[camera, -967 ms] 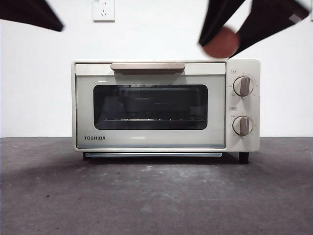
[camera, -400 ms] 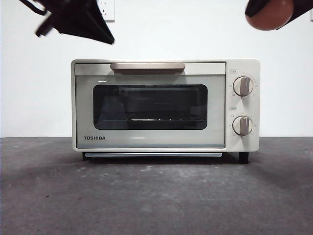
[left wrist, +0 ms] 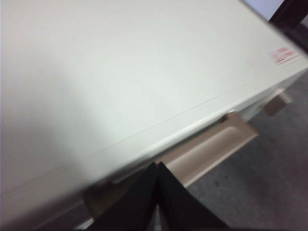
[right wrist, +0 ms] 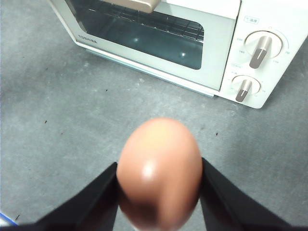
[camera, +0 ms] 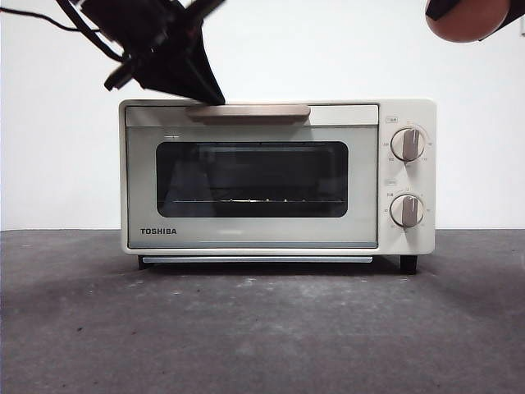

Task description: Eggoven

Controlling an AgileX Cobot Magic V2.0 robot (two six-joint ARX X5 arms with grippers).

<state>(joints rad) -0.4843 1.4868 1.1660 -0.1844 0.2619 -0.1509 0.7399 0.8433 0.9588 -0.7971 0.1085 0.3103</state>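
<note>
The door-opening step is in hand: the left gripper (left wrist: 157,169), jaws closed and empty, sits at the oven (camera: 277,176) handle (camera: 248,111). The right gripper (right wrist: 159,180) clamps the egg (right wrist: 159,172) high above the oven's right. Next, hook and pull down.

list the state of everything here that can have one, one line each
toaster oven: door shut, upright on the table
oven door handle: not gripped, left pincer's tip right at it
egg: whole, held in the air
left pincer: shut, empty, at the door handle
right pincer: shut on the egg, high in front of the oven
upper knob: pointer about vertical
lower knob: pointer about vertical
</note>
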